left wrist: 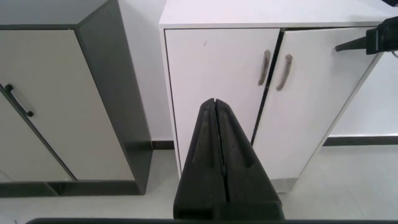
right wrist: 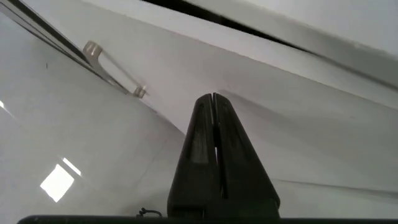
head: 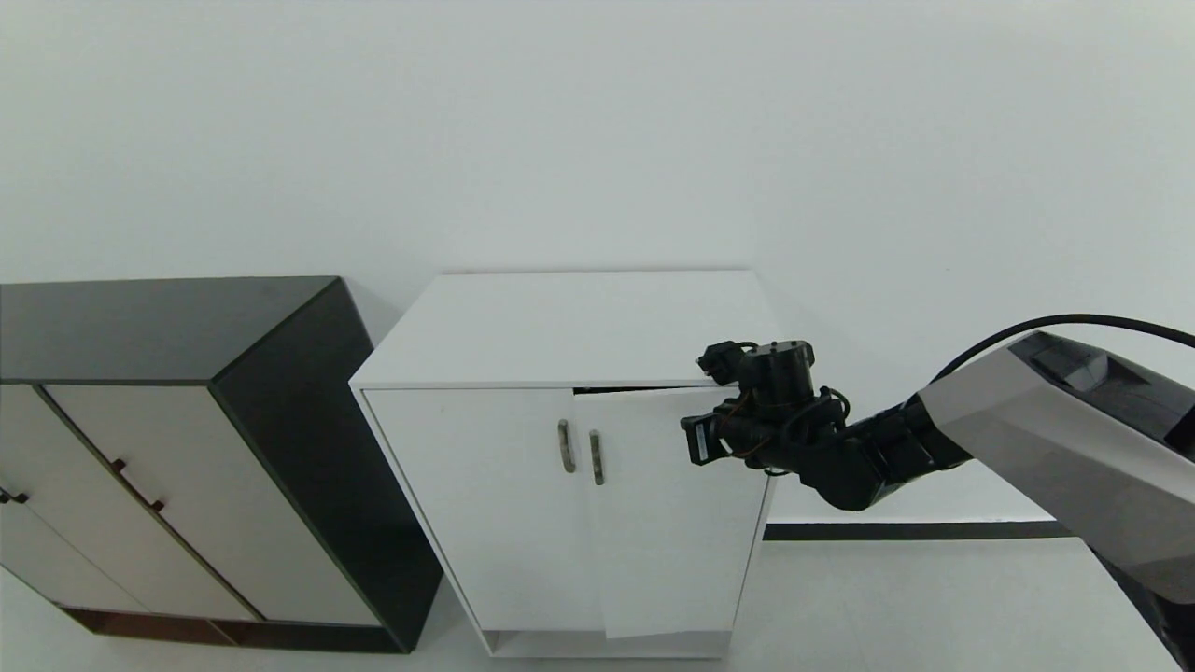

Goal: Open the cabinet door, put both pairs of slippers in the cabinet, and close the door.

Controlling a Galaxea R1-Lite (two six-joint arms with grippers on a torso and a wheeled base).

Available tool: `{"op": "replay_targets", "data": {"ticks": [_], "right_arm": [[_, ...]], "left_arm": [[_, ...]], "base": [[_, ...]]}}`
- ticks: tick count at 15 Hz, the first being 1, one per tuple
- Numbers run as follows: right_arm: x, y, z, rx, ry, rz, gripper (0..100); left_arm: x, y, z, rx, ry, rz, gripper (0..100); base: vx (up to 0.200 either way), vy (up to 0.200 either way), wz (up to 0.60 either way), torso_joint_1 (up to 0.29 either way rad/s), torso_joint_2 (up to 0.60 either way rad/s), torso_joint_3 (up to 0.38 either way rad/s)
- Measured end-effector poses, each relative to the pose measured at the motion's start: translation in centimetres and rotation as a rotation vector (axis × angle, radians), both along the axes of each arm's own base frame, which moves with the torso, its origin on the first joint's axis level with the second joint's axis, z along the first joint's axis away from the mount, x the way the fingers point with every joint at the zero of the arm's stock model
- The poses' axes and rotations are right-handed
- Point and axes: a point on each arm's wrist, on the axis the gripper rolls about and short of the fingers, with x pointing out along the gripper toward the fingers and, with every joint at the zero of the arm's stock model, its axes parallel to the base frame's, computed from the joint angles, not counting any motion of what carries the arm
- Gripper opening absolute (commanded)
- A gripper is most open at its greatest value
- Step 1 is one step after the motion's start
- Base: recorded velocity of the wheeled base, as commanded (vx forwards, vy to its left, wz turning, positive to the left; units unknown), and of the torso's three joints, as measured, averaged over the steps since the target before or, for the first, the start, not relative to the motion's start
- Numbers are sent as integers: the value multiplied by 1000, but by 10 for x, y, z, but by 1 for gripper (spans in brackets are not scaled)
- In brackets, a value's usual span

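Head view: white cabinet [head: 560,327] stands against the wall, with a dark cabinet [head: 280,392] just beside it on the robot's left. Right door [head: 672,541] is ajar, with a dark gap along its top edge and its lower edge swung out past the left door [head: 467,504], which sits flush. Right hand [head: 698,441] is in front of the right door's upper outer part, away from its handle [head: 596,457]. Its fingers are pressed together and empty; contact with the panel is unclear. Left hand [left wrist: 215,109], also pressed together and empty, hangs back from the cabinet front.
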Motion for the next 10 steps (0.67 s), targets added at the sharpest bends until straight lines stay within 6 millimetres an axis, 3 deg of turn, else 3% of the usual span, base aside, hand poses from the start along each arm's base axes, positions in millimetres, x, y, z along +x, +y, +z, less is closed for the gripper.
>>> {"op": "replay_targets", "data": {"ticks": [10], "right_arm": [[3, -2, -2, 3, 2, -8, 0]], "left_arm": [[0, 0, 0, 0, 0, 0, 0]], "base": [[0, 0, 0, 0, 0, 0]]}}
